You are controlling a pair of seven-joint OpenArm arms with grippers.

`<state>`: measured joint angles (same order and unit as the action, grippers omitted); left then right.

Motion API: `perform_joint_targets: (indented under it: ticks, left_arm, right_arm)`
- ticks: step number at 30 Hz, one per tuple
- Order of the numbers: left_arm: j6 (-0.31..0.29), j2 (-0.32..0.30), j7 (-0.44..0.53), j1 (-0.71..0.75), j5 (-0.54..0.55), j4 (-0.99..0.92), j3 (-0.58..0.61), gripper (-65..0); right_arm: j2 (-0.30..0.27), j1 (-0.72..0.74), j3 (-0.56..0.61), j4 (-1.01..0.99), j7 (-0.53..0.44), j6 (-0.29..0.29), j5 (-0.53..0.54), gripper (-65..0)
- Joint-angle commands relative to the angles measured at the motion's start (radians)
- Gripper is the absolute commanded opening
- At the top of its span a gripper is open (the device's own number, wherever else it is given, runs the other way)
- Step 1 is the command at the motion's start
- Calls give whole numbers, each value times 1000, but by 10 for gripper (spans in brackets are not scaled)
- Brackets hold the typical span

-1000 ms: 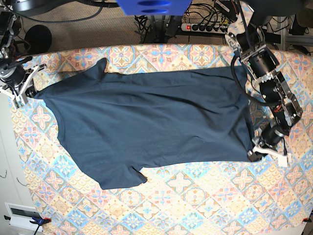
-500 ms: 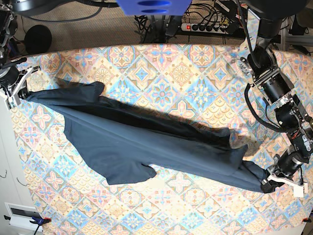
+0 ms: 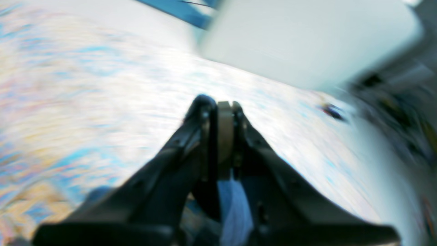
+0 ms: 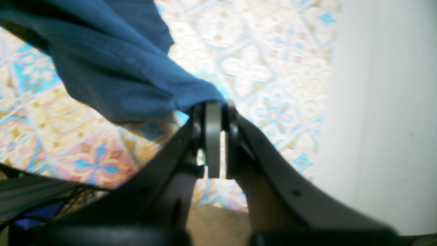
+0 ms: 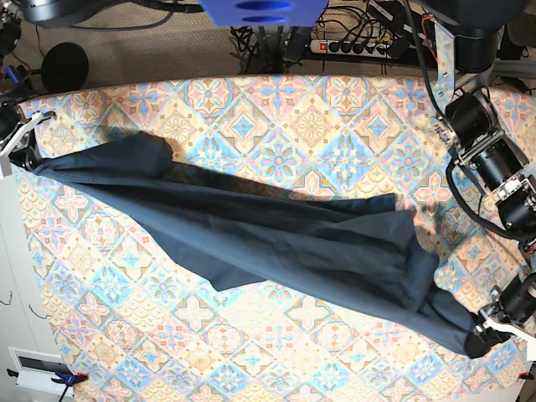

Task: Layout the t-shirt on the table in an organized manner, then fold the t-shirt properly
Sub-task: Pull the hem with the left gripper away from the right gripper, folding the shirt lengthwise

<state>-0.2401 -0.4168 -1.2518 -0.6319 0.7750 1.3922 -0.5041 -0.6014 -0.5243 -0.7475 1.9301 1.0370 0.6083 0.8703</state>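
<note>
Stretching diagonally over the patterned table [image 5: 276, 126], the t-shirt [image 5: 276, 243] hangs pinched by both closed hands

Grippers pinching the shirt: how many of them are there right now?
2. The right gripper clamps one end of the t-shirt at the table's left edge in the base view; the left gripper clamps the other end near the lower right corner.

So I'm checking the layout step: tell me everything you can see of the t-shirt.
The t-shirt is plain dark navy, soft cloth, bunched and wrinkled. It stretches diagonally across the table, one sleeve showing at its upper edge. The right tool pinches one end and the left tool the other, near opposite table edges.
</note>
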Motion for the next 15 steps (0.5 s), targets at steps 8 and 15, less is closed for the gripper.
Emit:
perform_joint_targets:
  ticks: [8, 15]
  left_arm:
    - [-2, 60, 392, -49, -183, -428, 154, -538]
    - [0, 65, 469, -15, -180, -494, 212, -539]
  right_arm:
    - [-15, 197, 127, 10, 142, -3, -78, -649]
    - [-15, 309, 237, 9, 142, -3, -79, -650]
